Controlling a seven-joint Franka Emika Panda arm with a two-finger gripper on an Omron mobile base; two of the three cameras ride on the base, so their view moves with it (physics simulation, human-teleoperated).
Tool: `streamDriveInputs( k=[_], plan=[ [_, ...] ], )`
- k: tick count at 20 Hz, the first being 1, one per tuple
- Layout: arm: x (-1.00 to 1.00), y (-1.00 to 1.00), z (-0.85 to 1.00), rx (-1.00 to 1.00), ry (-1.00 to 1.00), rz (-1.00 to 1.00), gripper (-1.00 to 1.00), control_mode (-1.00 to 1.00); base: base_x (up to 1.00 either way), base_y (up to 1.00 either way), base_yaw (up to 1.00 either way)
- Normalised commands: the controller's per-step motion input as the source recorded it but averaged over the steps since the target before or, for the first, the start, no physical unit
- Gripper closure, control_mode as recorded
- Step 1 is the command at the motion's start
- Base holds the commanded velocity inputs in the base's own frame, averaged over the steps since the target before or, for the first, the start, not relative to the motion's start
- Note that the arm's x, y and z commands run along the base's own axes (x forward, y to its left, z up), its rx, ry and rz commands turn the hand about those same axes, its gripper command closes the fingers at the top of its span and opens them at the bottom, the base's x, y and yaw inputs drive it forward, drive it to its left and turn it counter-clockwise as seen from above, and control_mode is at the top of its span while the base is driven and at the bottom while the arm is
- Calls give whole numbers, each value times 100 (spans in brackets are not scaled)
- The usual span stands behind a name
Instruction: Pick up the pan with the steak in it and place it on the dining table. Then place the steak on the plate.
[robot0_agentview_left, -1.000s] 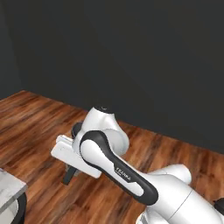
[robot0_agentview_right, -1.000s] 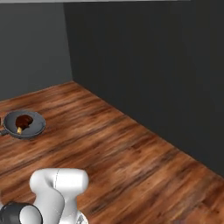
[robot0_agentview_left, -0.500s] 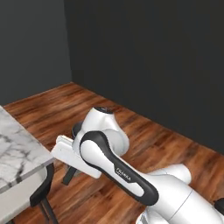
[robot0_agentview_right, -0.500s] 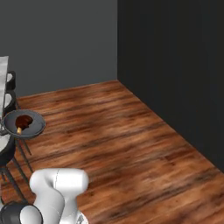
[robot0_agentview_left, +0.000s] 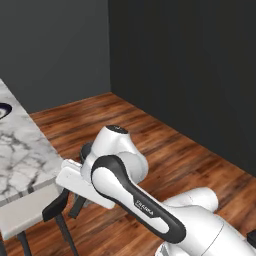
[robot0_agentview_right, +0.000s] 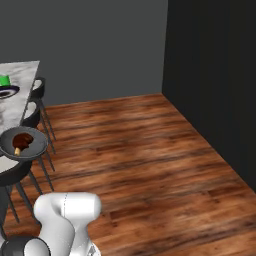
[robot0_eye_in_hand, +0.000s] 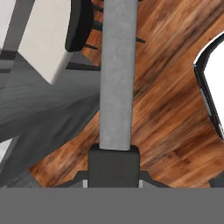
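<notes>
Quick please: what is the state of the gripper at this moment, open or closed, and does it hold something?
Gripper: closed on the handle of the pan, which carries the steak.

A home kitchen-dining room: marble dining table (robot0_agentview_left: 22, 155), dark stools (robot0_agentview_right: 36, 117), wooden floor (robot0_agentview_right: 140, 150).

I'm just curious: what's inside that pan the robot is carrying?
The pan holds a small reddish-brown steak with an orange-yellow spot. The steak covers part of the pan's floor, so nothing shows beneath it.
</notes>
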Motion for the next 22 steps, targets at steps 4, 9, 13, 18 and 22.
streamDriveInputs(
  k=[4, 9, 13, 18, 22],
  plan=[
    [0, 0, 0, 0, 0, 0, 100, 100, 33, -72, 14],
    [0, 0, 0, 0, 0, 0, 100, 100, 39, -72, 15],
    [0, 0, 0, 0, 0, 0, 100, 100, 76, -46, 17],
    [0, 0, 0, 0, 0, 0, 100, 100, 100, -23, 12],
    [0, 0, 0, 0, 0, 0, 100, 100, 100, -13, 11]
  ],
)
